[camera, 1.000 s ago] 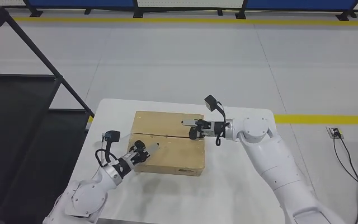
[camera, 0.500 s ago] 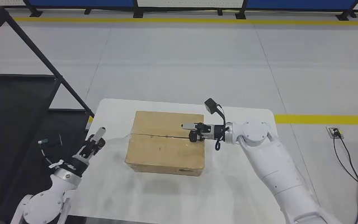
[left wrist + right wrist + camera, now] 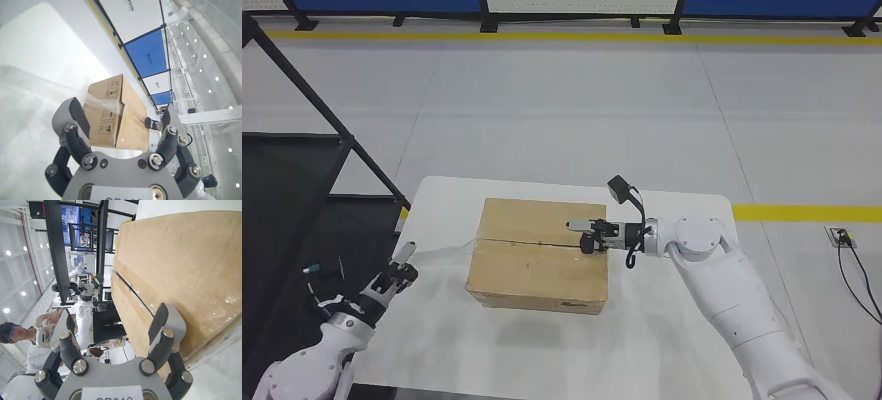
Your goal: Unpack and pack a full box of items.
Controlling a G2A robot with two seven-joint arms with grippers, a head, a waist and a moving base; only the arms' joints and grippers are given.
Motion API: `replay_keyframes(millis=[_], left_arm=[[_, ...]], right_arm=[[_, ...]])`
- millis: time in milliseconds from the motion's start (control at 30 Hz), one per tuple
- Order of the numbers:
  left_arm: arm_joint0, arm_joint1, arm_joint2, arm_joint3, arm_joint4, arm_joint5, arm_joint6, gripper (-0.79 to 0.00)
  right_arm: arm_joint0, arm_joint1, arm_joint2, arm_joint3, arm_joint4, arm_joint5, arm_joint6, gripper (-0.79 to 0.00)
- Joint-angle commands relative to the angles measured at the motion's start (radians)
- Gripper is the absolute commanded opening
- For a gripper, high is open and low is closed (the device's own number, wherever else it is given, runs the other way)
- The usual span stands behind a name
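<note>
A closed brown cardboard box (image 3: 537, 268) stands in the middle of the white table (image 3: 662, 330). Its top seam (image 3: 132, 291) runs lengthwise. My right gripper (image 3: 580, 232) is open over the box's right end, with one finger pad (image 3: 158, 323) lying on the lid beside the seam. My left gripper (image 3: 402, 262) is open near the table's left edge, well clear of the box (image 3: 121, 117). A strip of clear tape (image 3: 102, 103) trails from the box's left end toward the left gripper (image 3: 122, 111); I cannot tell whether it sticks to a finger.
A black metal frame (image 3: 302, 100) and a dark panel (image 3: 282, 230) stand just left of the table. Bare table surface lies in front of the box and to its right. A yellow floor line (image 3: 802, 212) runs behind the right arm.
My left gripper has pulled away from the box's front left corner to the table's left edge, with the clear tape strip now stretched out behind it. The right gripper has stayed in place on the lid.
</note>
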Motion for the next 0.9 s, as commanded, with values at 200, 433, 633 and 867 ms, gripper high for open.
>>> replay_keyframes(millis=[200,433,633,867], left_arm=[[-0.085,-0.016,0.109,0.151,-0.097,0.061,-0.035,0.000],[-0.210,-0.037,0.206,0.281,-0.122,0.125,0.028,0.000],[-0.348,-0.060,0.283,0.429,-0.168,0.145,0.062,0.000],[-0.431,-0.074,0.298,0.543,-0.230,0.098,0.047,0.000]], right_arm=[[-0.032,0.009,0.008,-0.051,-0.004,0.017,-0.019,0.000],[-0.039,0.015,0.009,-0.061,-0.003,0.008,-0.006,0.000],[-0.041,0.019,0.008,-0.062,-0.002,0.011,-0.005,0.000],[-0.050,0.028,0.020,-0.074,-0.003,0.015,0.001,0.000]])
